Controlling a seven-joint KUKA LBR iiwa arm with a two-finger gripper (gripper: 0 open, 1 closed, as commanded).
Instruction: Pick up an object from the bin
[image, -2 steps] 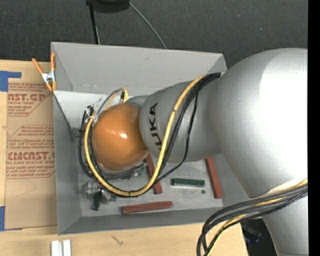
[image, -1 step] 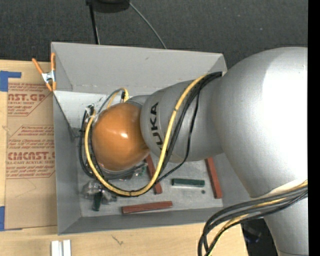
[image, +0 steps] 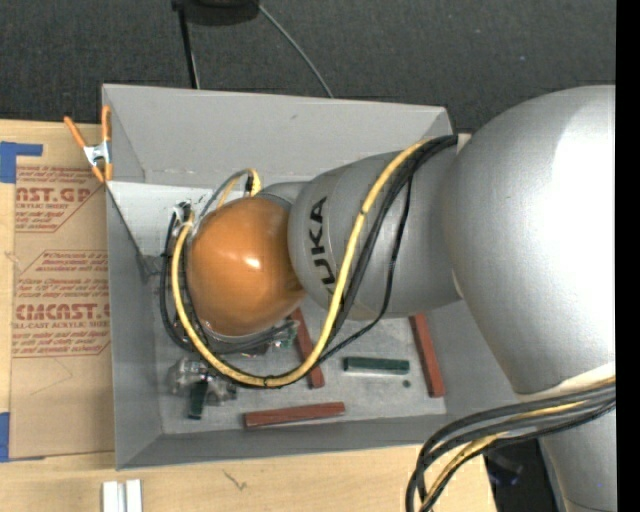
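We see the gripper (image: 195, 385) low in the bin's (image: 135, 330) left corner at the view's bottom, close to the left & bottom walls, so little room there; the floor to its right is more open. The orange wrist cover (image: 240, 265) & arm hide the middle. Nearest thing: a red-brown bar (image: 295, 413) just right of the gripper, lying flat, long axis left-right along the bottom wall. Further right are a dark-green bar (image: 376, 366), approx left-right, & a red-brown stick (image: 428, 355) pointing top-bottom. A second stick (image: 312, 372) pokes out under the cable (image: 255, 381). How wide the gripper is, or whether it grips anything, we can't tell
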